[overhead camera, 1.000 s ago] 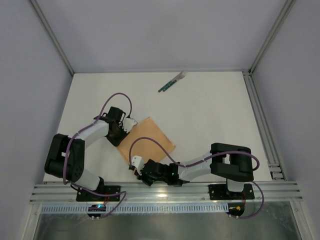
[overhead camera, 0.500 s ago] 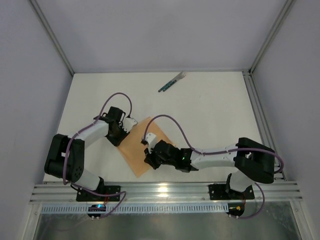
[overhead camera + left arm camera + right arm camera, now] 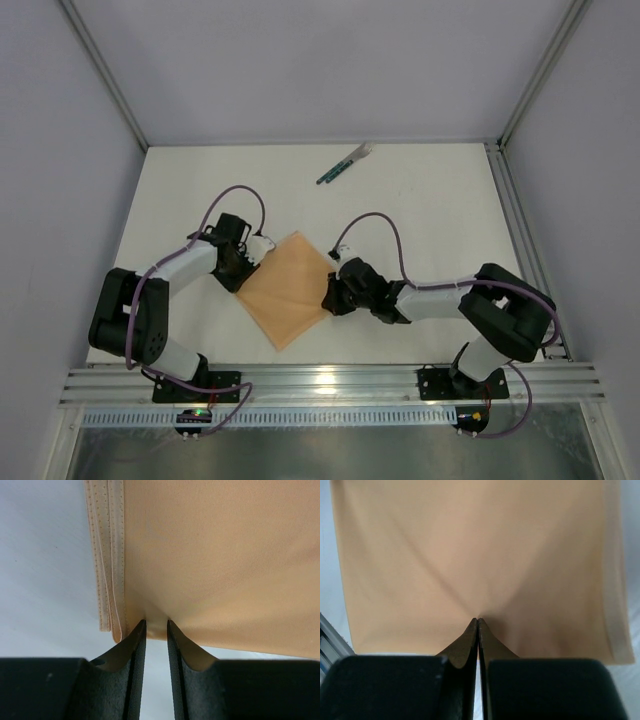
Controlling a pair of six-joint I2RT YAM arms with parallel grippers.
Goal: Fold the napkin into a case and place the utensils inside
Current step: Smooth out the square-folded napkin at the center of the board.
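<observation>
Now L pincer (image 3: 155, 626) rests part open on napkin edge & shut R pincer (image 3: 478, 621) slides over napkin (image 3: 288, 292).

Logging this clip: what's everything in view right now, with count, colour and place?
napkin: one, peach-tan, flat at mid-table between the two arms
utensils: count unclear, slim pieces lying together, dark green with pale ends, far centre of the table, apart from the cloth
table: one, white, under everything
left gripper: one, black, part open on the napkin's left edge
right gripper: one, black, shut, sliding over the napkin's right edge
</observation>
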